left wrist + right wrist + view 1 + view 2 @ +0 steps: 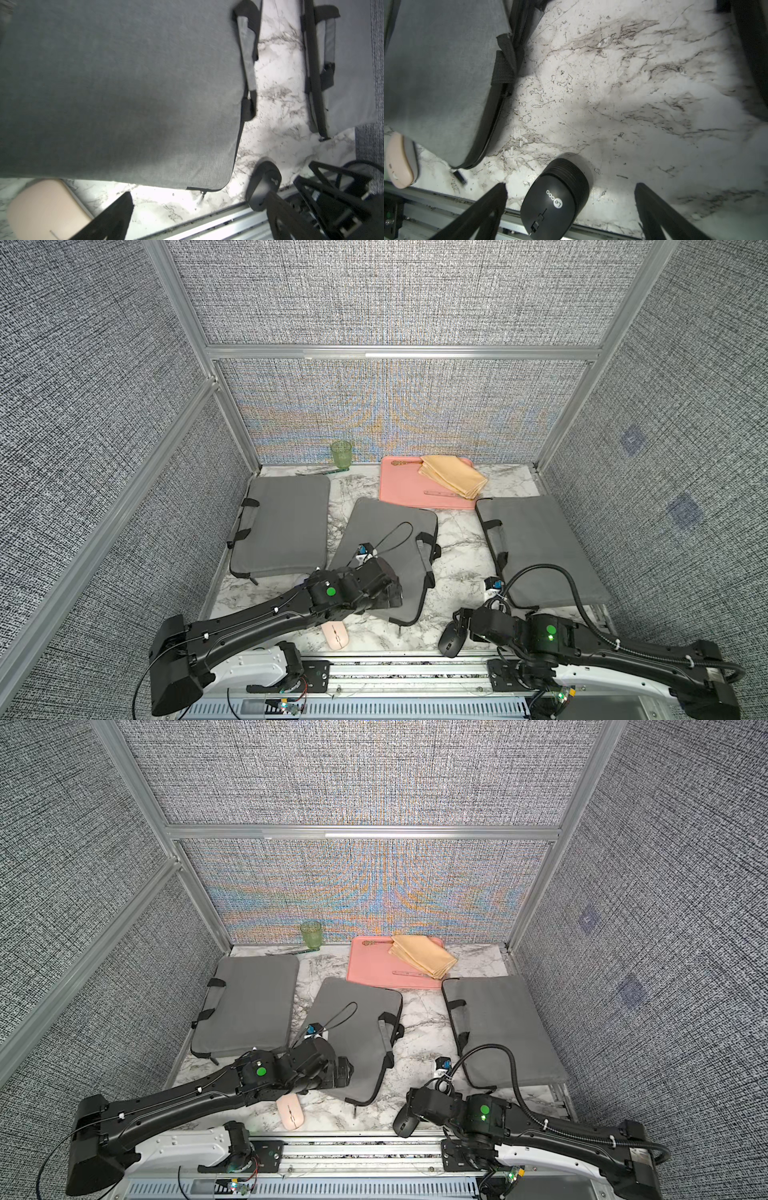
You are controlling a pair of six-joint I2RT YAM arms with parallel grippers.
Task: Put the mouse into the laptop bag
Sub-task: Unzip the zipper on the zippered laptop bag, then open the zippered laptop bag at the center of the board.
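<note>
Your right tool (570, 185) stood wide open at the front edge of the worktop (457, 556). Its two fingers straddled the black Lecoo mouse (556, 199) without touching it. That mouse lay flat, with its tail end slightly over the metal rail at the front. A second, pink mouse (336, 635) lay further along the same edge, partly under your left arm. It sat just beside the near corner of the middle laptop bag (386, 539).

Your left tool (395, 593) hovered over that corner of the bag. Both of its fingers showed in the left wrist view, and the tool read as wide open and held nothing.

I judged that you were at the first step, the pick, with nothing yet lifted and nothing yet in a bag. The next move called for lowering the right tool a little and closing it across the black mouse's flanks. The mouse looked smooth and rounded, so a grip taken too high could slip.

The bag's zipper (492, 128) ran along the edge facing the mouse, with its pull (459, 176) at the corner. I could not tell whether it was open. You would likely need the left tool to part or hold that edge before the mouse could go in.
</note>
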